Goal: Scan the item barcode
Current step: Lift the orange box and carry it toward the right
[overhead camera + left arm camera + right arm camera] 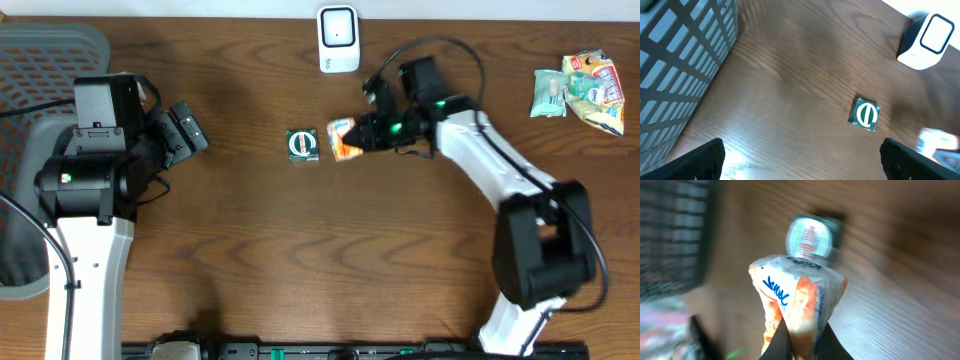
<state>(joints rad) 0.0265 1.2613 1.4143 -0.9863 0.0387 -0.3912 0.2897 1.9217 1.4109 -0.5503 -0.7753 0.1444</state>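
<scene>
Right gripper [796, 342] pinches the snack packet [795, 295], likely light and crinkly, by its crimped end; left gripper [188, 128] gapes wide.

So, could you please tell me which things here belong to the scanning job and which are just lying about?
In the job: orange-and-white snack packet in the right end effector; white barcode scanner.
Lying about: green square packet; pile of packets; grey mesh basket.
</scene>
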